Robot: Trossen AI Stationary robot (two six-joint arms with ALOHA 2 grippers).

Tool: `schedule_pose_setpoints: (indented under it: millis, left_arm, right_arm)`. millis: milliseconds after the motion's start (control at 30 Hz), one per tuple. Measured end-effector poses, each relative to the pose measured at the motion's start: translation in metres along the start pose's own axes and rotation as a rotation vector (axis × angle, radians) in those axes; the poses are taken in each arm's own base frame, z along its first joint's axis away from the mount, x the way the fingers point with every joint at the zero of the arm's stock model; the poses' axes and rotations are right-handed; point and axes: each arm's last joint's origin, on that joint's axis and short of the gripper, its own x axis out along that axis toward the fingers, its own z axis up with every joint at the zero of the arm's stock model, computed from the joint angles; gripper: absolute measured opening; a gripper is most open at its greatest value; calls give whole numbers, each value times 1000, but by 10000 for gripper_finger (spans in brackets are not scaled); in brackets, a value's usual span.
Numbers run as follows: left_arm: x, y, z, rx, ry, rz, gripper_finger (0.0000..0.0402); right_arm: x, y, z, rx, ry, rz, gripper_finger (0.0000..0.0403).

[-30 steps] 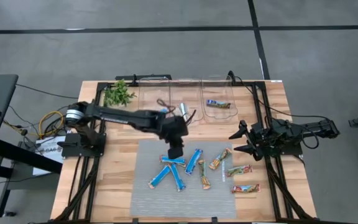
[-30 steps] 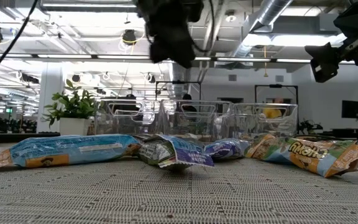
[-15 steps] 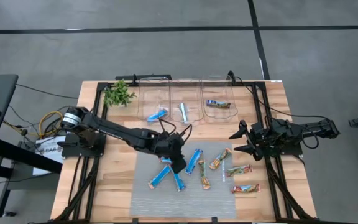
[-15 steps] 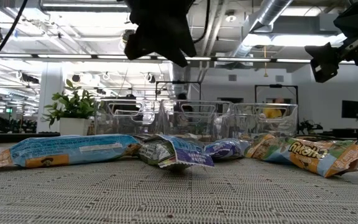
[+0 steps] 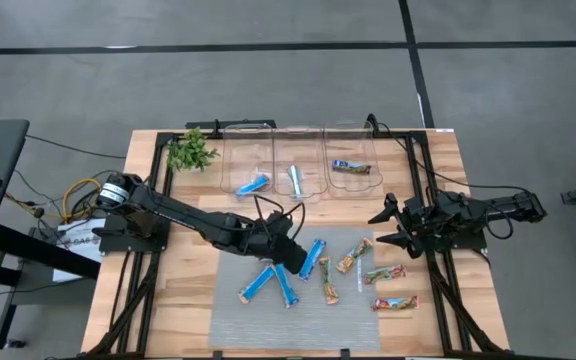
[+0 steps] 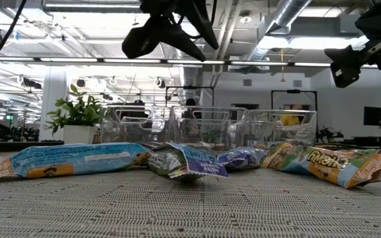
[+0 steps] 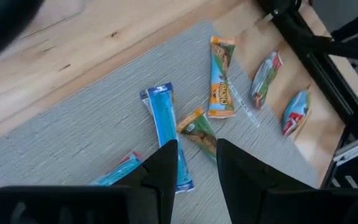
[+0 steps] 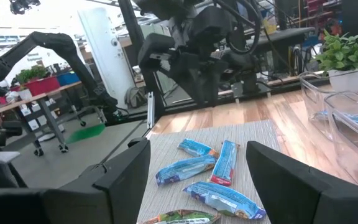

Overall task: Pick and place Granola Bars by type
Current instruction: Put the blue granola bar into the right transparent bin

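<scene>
Grey woven mat (image 5: 298,318): left gripper (image 5: 288,250) hovers open over light, crinkly blue foil-wrapped bar (image 5: 312,258); pinch mid-length.

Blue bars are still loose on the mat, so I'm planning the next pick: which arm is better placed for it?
Left. Its open claw hangs right over the blue bars on the mat; the right claw waits at the mat's far edge.

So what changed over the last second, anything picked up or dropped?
The left arm drew slightly back from the bins; its left gripper now hovers over the blue bars on the mat, open and holding nothing. A blue bar in a bin, covered by the arm before, now shows. The other bars and the right gripper stayed put.
</scene>
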Motion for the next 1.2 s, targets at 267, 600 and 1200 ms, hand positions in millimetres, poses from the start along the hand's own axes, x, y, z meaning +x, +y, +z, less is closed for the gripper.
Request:
schedule_pose_setpoints:
  millis: [267, 600, 1200]
  left_arm:
    - [-1, 3, -5, 34, 45, 28, 102]
    - [35, -3, -19, 11, 87, 5, 102]
    - [97, -14, -29, 181, 210, 64, 156]
  right_arm:
    - [0, 0, 0, 0, 0, 0, 260]
    - [0, 0, 0, 0, -1, 0, 260]
    - [0, 0, 0, 0, 0, 0, 260]
